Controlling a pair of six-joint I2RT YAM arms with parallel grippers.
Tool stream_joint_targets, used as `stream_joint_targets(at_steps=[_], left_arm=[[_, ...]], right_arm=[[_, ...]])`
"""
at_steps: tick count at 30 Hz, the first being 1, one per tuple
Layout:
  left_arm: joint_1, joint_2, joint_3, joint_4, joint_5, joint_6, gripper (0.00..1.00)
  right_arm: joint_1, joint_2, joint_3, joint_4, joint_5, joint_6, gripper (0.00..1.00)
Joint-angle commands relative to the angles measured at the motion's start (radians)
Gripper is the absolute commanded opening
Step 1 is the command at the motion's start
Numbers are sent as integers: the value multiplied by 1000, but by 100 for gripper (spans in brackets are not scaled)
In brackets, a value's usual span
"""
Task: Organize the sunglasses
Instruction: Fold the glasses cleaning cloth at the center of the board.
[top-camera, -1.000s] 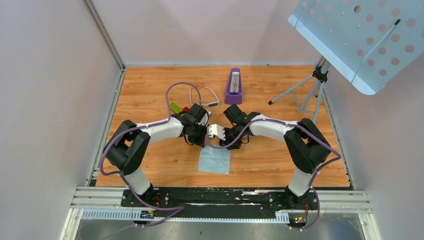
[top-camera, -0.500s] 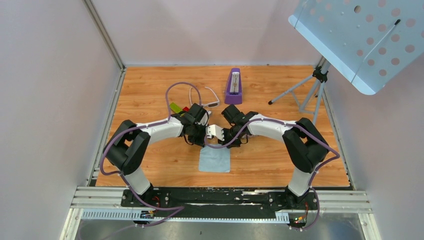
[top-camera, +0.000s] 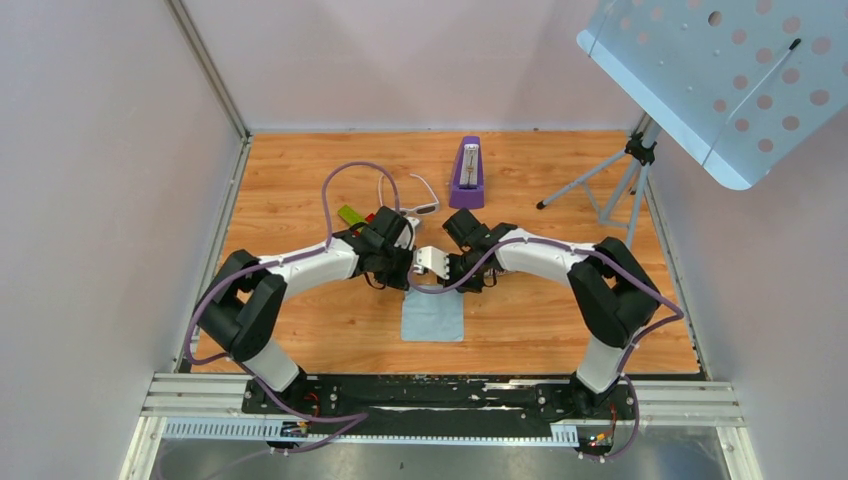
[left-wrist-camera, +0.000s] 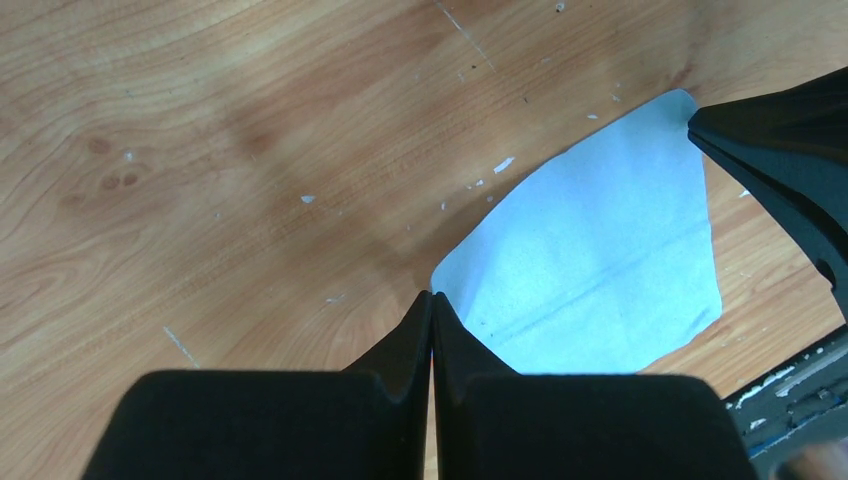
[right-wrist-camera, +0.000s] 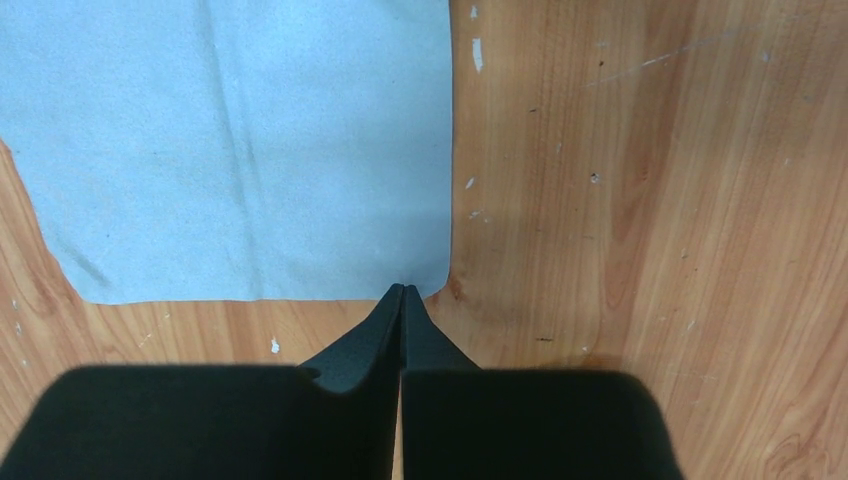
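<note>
Both of my claws were closed on the blue cloth (left-wrist-camera: 590, 270), so I judged this to be the cloth-handling step, with the sunglasses not yet dealt with. My left claw (left-wrist-camera: 432, 300) had its tips pressed together at the cloth's far-left corner, which ran in between them. My right claw (right-wrist-camera: 402, 292) was closed the same way on the cloth's edge, just beside its far-right corner. As far as I could tell, each claw had a thin pinch of fabric rather than a deep bite. The rest of the cloth lay flat on the tabletop (top-camera: 560, 320).

The sunglasses (top-camera: 427, 207) lay beyond the cloth's far edge, a little to its left. They were apart from the cloth, with their arms unfolded, and neither claw was touching them.

I judged that the next move needed both claws to travel together at the same pace and height. That way the cloth would stay taut between its two corners and not slip out of such shallow grips. Once the cloth was settled, one claw would have to let go and reach past the cloth's far edge for the slim frame.
</note>
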Motion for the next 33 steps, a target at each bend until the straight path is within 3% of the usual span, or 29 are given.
stream_joint_targets(at_steps=[1, 11, 15, 16, 33], left_arm=[[4, -61, -30, 27, 17, -8, 0], [5, -72, -47, 27, 39, -15, 0], [5, -55, -42, 29, 36, -14, 0], [3, -52, -40, 32, 36, -14, 0], [4, -19, -33, 31, 31, -4, 0]], right_arm=[[37, -50, -11, 1, 64, 67, 0], [72, -91, -57, 17, 104, 59, 1], [71, -67, -72, 40, 124, 34, 31], [71, -62, -73, 47, 127, 29, 33], [50, 5, -12, 43, 105, 19, 35]])
